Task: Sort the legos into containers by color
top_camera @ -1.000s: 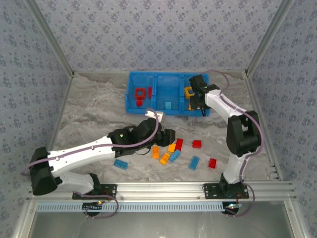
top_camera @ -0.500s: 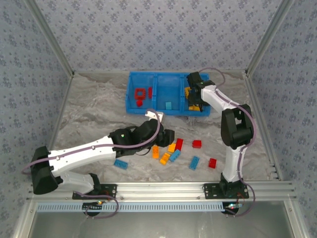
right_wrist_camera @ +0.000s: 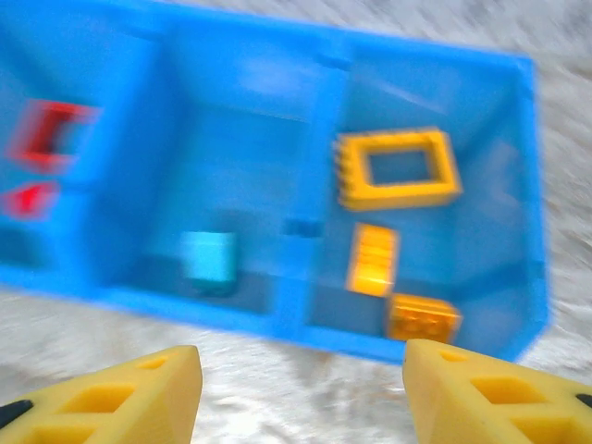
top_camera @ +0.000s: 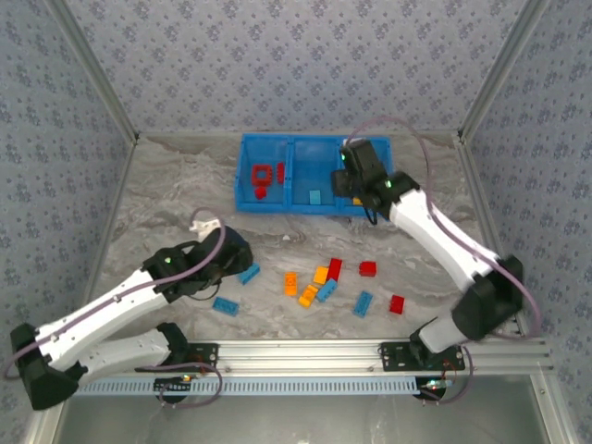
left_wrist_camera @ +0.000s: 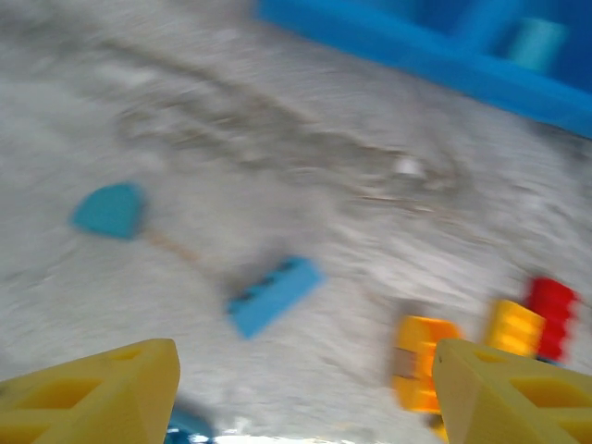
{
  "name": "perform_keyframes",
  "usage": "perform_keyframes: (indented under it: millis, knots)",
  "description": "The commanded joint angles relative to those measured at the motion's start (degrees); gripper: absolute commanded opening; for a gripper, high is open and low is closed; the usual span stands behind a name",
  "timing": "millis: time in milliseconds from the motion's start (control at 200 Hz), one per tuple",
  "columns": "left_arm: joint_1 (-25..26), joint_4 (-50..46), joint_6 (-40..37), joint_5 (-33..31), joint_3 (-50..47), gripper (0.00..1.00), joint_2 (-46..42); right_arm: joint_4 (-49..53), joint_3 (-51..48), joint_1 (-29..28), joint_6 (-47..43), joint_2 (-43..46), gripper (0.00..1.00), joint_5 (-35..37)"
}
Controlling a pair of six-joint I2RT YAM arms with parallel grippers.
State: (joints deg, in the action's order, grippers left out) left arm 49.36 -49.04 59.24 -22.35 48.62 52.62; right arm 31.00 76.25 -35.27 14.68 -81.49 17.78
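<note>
- Top view: your left claw [top_camera: 237, 252] hangs well above the table [top_camera: 166, 203]. A blue brick [top_camera: 248, 274] is just beside its tip, and the loose bricks [top_camera: 324, 282] are further off to its right. If you come down crooked, you'll shove the blue brick away instead of straddling it.
- Top view: your right claw [top_camera: 356, 178] sits above the tray [top_camera: 242, 176], over the right-hand compartment. If you swing out low, a finger could catch the wall and drag the tray.
- Left wrist: the claw [left_wrist_camera: 301, 356] is apart, with nothing between the fingers [left_wrist_camera: 102, 388]. The blue brick [left_wrist_camera: 273, 294] lies just ahead, skewed to the jaws. Close across the diagonal and it may twist or pop out.
- Left wrist: an orange brick [left_wrist_camera: 421, 370] sits just beside the right finger, so you risk bumping or grabbing the wrong colour. The picture is blurred, so alignment is hard to judge.
- Right wrist: the claw [right_wrist_camera: 301, 356] is apart and holds nothing. Ahead of it the tray [right_wrist_camera: 351, 335] has a yellow frame [right_wrist_camera: 398, 168] and two orange bricks [right_wrist_camera: 373, 259] on the right, a light blue brick [right_wrist_camera: 208, 257] in the middle, and red ones [right_wrist_camera: 46, 134] far left.
- Right wrist: the colours look correctly split, so the main risk is a later drop clipping a divider and landing in the wrong compartment.
</note>
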Motion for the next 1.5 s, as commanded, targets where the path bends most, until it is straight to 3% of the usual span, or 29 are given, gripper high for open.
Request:
perform_keyframes:
  millis: [0, 105, 210, 440, 750, 1049, 1169, 1494]
  knots:
    - [-9.25, -1.52, -1.32, 7.57, -4.53, 0.71, -3.57, -9.76, -12.05, -8.37, -2.23, 7.50, 0.62, -4.70]
    - [-17.13, -0.64, -8.19, 10.91, -4.87, 0.72, 0.40, -17.70, -22.66, -17.65, -0.63, 13.79, 0.64, -6.40]
    - [-21.00, -0.23, -15.13, 11.24, -5.08, 0.75, 6.66, -19.66, -27.65, -24.66, 3.52, 15.39, 0.64, -4.84]
    - [-29.05, 8.24, -25.66, 16.42, -6.80, 0.78, 15.12, -23.33, -30.30, -33.24, 8.43, 12.81, 0.66, -4.47]
    - [-31.76, 11.90, -34.12, 18.68, -2.60, 0.73, 28.39, -24.46, -28.36, -35.38, 9.66, 8.73, 0.67, -4.69]
    - [-32.05, 13.84, -35.43, 19.80, -0.92, 0.53, 34.31, -32.12, -29.44, -37.35, 7.92, 7.85, 0.70, -10.57]
    - [-32.05, 14.31, -35.12, 19.82, -0.98, 0.41, 34.70, -33.14, -29.10, -37.75, 7.95, 7.17, 0.71, -10.73]
    - [-29.07, 13.92, -32.95, 19.35, -2.09, 0.32, 30.85, -30.70, -27.87, -37.65, 7.41, 7.44, 0.69, -7.40]
